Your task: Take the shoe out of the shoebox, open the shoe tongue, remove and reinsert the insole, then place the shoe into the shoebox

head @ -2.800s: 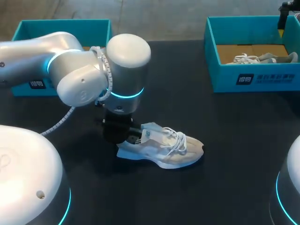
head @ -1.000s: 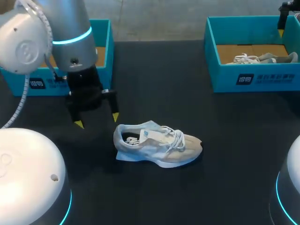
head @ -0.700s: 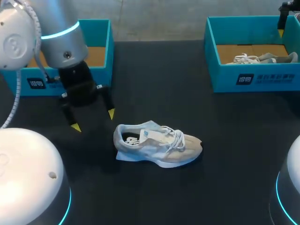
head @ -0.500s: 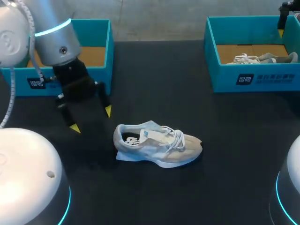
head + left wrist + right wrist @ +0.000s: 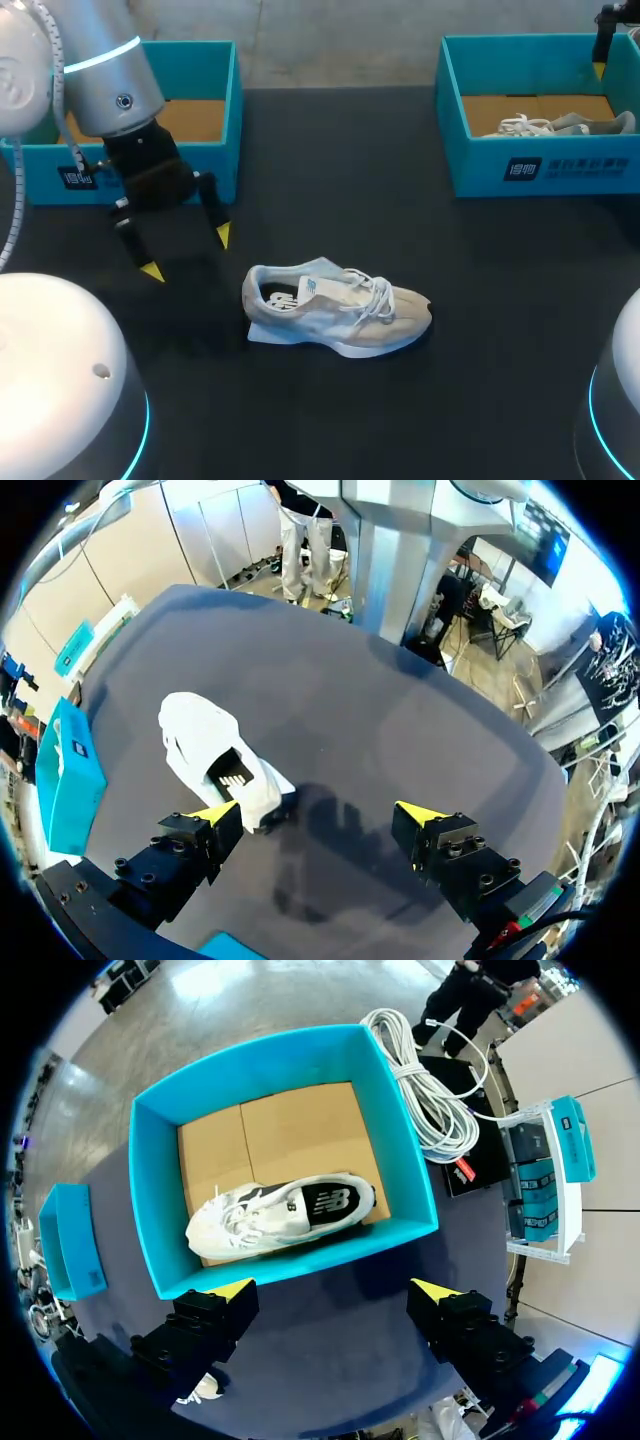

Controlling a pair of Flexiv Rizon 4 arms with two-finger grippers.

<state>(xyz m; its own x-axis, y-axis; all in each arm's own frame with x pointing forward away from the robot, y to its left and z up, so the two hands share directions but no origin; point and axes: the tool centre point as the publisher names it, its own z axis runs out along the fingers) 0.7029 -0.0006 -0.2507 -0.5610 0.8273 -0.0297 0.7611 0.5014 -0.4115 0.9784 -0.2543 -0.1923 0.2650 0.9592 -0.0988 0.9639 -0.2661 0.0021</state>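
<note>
The left gripper is held wide and empty at centre left, over the worktop. The shoe is set upright to its lower right, heel nearest, untouched. The right gripper, likewise spread, is poised above the right shoebox, in which a second shoe is seen.

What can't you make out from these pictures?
- Floor of the left shoebox: head view, the left arm covers part.
- The shoe's underside: every view, it faces the table.
</note>
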